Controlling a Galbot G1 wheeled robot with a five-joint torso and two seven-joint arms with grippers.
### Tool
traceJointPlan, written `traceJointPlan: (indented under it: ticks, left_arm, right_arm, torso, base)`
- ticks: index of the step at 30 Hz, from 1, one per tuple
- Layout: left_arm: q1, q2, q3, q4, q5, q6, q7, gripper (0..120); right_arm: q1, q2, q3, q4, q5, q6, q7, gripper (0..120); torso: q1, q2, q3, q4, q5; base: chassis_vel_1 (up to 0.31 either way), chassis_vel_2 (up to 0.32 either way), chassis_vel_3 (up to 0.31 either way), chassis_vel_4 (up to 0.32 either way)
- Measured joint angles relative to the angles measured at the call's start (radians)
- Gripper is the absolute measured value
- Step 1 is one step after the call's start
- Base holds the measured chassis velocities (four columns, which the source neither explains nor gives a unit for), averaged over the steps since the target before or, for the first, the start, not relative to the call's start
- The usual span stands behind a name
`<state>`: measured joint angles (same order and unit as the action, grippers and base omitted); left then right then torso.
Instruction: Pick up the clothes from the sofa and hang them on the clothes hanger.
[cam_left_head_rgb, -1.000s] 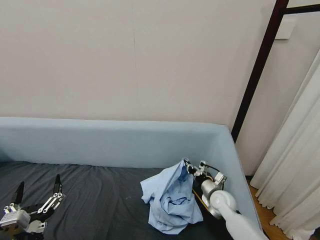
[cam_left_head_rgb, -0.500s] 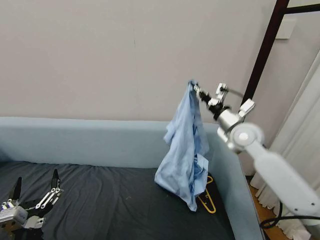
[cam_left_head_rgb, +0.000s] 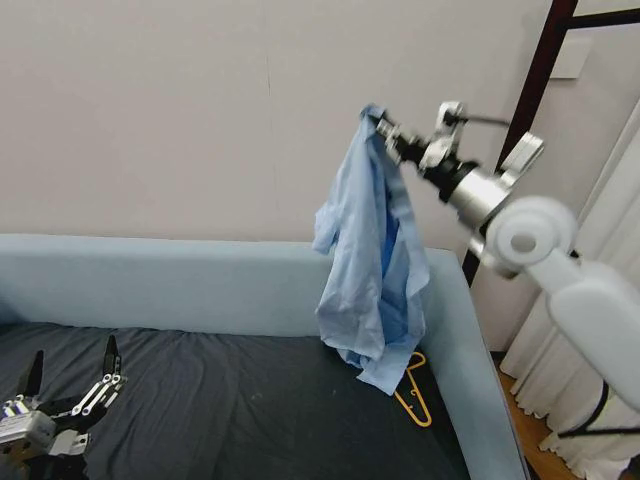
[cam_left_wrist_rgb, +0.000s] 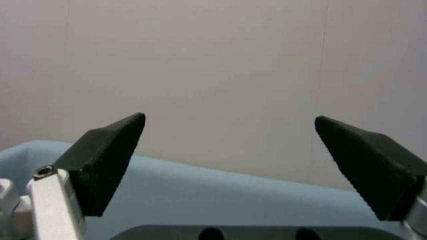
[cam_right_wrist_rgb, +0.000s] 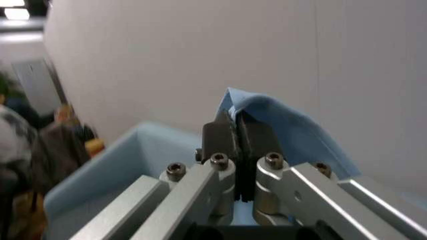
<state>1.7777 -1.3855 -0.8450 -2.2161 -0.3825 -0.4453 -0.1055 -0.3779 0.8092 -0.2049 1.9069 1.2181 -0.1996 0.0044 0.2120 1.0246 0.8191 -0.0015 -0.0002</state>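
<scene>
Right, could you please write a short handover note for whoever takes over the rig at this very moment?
Right gripper: shut on the blue shirt, raised before the wall.
Left gripper: open, idle, low over the sofa seat.
Yellow hanger: lying on the seat near the sofa's right end, just under the shirt's hem.
Done: shirt picked up.
Left: hanging it.

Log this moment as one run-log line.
right tool: shut on blue shirt, high above sofa | left tool: open, low over its seat | yellow hanger: on seat
</scene>
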Motion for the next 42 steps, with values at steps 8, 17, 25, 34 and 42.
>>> traceJointPlan:
  ticks: [8, 17, 25, 34, 42]
  left_arm:
    - [0.022, -0.003, -0.006, 0.044, 0.023, -0.033, 0.005, 100]
    - [0.029, -0.021, -0.009, 0.058, 0.047, -0.049, 0.006, 100]
    - [0.041, -0.045, -0.009, 0.04, 0.078, -0.05, 0.007, 100]
    - [0.045, -0.065, -0.009, 0.016, 0.092, -0.048, 0.007, 100]
    - [0.03, -0.068, 0.006, 0.03, 0.098, -0.043, 0.007, 100]
  right_arm:
    - [-0.313, 0.176, -0.161, -0.225, -0.259, 0.056, -0.045, 0]
    - [-0.319, 0.316, -0.234, -0.382, -0.339, 0.107, -0.052, 0]
    - [-0.329, 0.406, -0.301, -0.466, -0.445, 0.136, -0.009, 1]
    - [-0.368, 0.409, -0.337, -0.299, -0.25, -0.08, 0.324, 29]
    - [-0.436, 0.317, -0.265, 0.032, -0.094, -0.25, 0.542, 63]
  torso:
    - [0.0, 0.0, 0.0, 0.0001, 0.0]
    - [0.0, 0.0, 0.0, 0.0001, -0.0001]
    - [0.0, 0.0, 0.0, 0.0, 0.0001]
    - [0.0, 0.0, 0.0, 0.0, 0.0001]
    - [0.0, 0.0, 0.0, -0.0001, 0.0002]
  base:
    - [0.0, 0.0, 0.0, 0.0]
    - [0.0, 0.0, 0.0, 0.0]
    - [0.0, 0.0, 0.0, 0.0]
    - [0.0, 0.0, 0.0, 0.0]
    - [0.0, 0.0, 0.0, 0.0]
